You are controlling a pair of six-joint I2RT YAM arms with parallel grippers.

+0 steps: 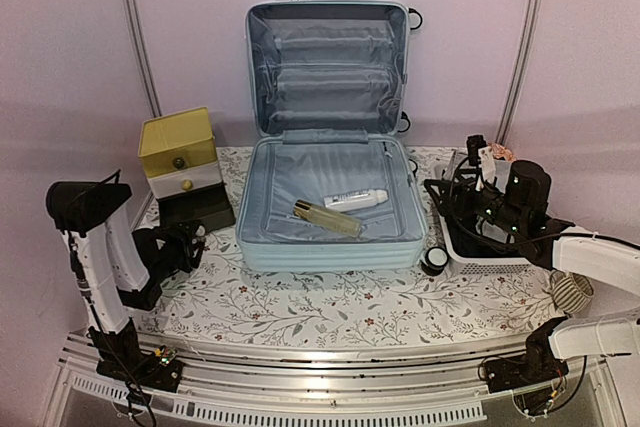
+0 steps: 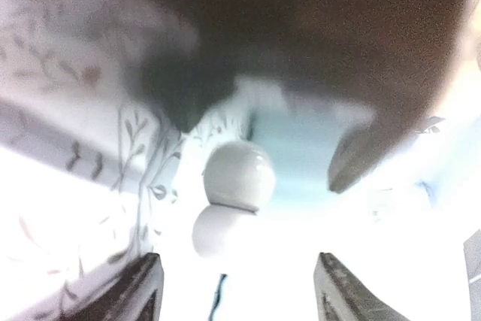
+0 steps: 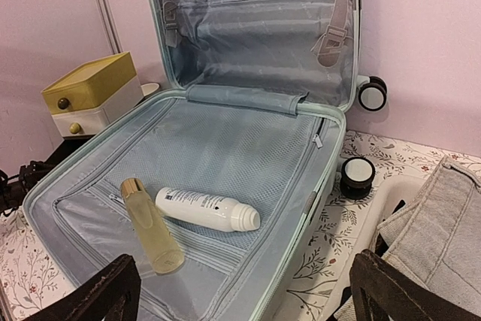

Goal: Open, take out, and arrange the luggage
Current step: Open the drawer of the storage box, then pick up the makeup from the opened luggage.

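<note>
Large pale mint-blue hard-shell suitcase (image 1: 330, 255) open at mid-table, lid upright at the back; left gripper (image 2: 239, 261) and right gripper (image 3: 246, 261) both with jaws apart; probably easy to knock the clear gold-capped bottle (image 3: 150, 227) into the white roll-on tube (image 3: 207, 210) beside it and send both rolling, if closing off-centre.

Our left arm (image 1: 105, 252) stands folded at the near left with its jaws parted, while our right arm (image 1: 600, 257) bends inward from the right, its jaws spread wide.
</note>
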